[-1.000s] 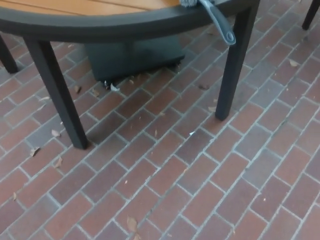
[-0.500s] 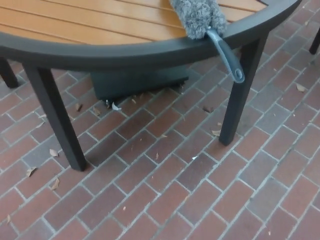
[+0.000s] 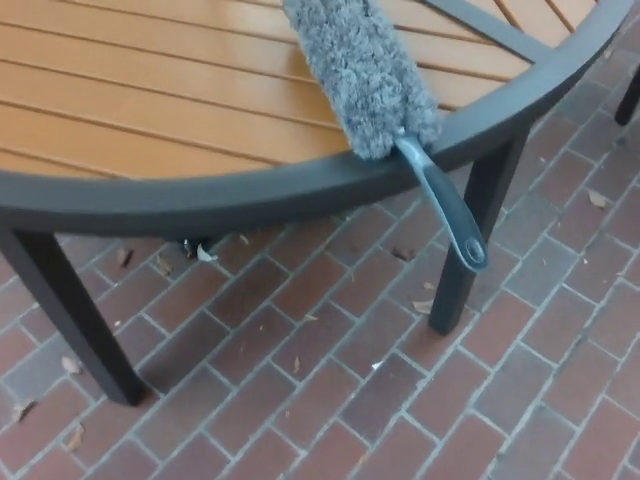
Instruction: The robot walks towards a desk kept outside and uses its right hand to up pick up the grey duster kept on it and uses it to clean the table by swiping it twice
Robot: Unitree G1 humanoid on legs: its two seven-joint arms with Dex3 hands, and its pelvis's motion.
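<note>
a: which way does the grey duster (image 3: 362,70) lie?
b: diagonally on the table (image 3: 150,110), fluffy head up-left, smooth grey-blue handle (image 3: 445,205) jutting past the dark rim toward the lower right, over the brick paving (image 3: 330,390).
a: table surface?
b: orange wood-look slats, curved dark frame.
a: hands?
b: neither shows. no writing readable.

A fluffy grey microfibre duster (image 3: 360,75) lies on the round wooden-slatted table with a dark metal rim (image 3: 250,190). Its head rests diagonally across the orange-brown slats, while its grey-blue plastic handle (image 3: 445,215) juts over the rim, angled downward, unsupported.
</note>
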